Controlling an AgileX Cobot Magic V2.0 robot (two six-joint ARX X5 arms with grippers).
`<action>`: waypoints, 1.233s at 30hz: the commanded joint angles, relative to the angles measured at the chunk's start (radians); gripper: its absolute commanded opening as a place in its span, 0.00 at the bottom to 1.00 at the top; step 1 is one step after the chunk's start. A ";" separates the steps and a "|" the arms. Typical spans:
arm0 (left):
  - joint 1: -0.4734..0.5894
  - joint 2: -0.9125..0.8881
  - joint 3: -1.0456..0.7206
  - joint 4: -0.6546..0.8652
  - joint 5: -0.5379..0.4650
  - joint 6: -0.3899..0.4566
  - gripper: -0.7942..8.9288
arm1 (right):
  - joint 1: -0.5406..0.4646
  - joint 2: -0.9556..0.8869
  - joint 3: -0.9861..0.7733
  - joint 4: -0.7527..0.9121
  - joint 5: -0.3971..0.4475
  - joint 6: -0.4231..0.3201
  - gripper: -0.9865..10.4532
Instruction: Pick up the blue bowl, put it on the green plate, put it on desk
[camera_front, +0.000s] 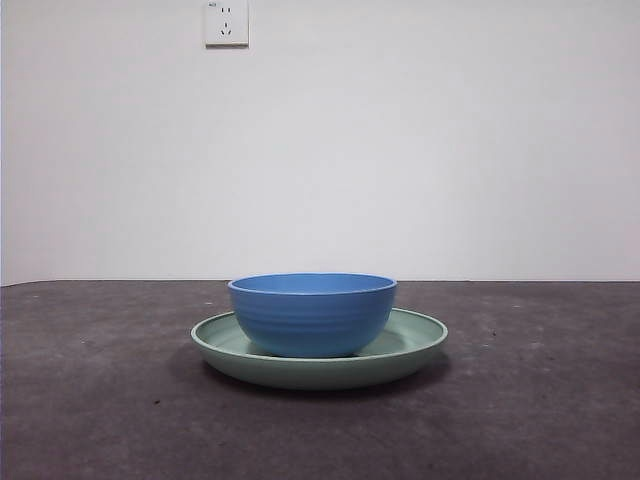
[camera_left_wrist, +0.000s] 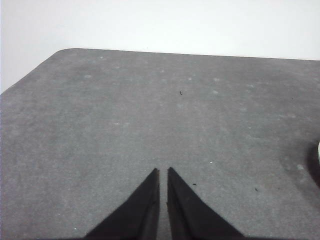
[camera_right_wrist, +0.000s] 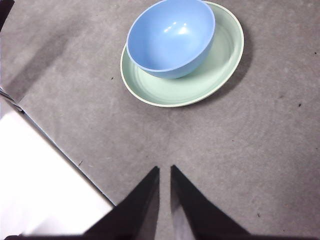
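blue bowl (camera_right_wrist: 171, 37) on green plate (camera_right_wrist: 200, 82), well ahead of right gripper (camera_right_wrist: 165, 172)

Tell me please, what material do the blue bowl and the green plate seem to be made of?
The blue bowl looks like matte plastic or melamine: even colour, soft highlights, faint moulded ridges. The green plate looks like the same kind, matte with moulded rings. Glazed ceramic cannot be excluded.

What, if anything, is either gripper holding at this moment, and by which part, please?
Nothing is held. The blue bowl sits free in the green plate; both grippers, left and right, hang over bare desk, jaws nearly together.
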 joint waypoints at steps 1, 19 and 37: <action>-0.001 -0.001 -0.020 -0.006 -0.003 0.000 0.11 | 0.005 -0.031 0.008 0.017 0.000 -0.001 0.11; -0.001 -0.001 -0.020 -0.006 -0.003 0.000 0.11 | -0.202 -0.441 -0.536 0.866 0.006 -0.009 0.11; 0.000 -0.001 -0.020 -0.006 -0.003 0.000 0.11 | -0.250 -0.575 -0.802 0.807 0.534 0.119 0.11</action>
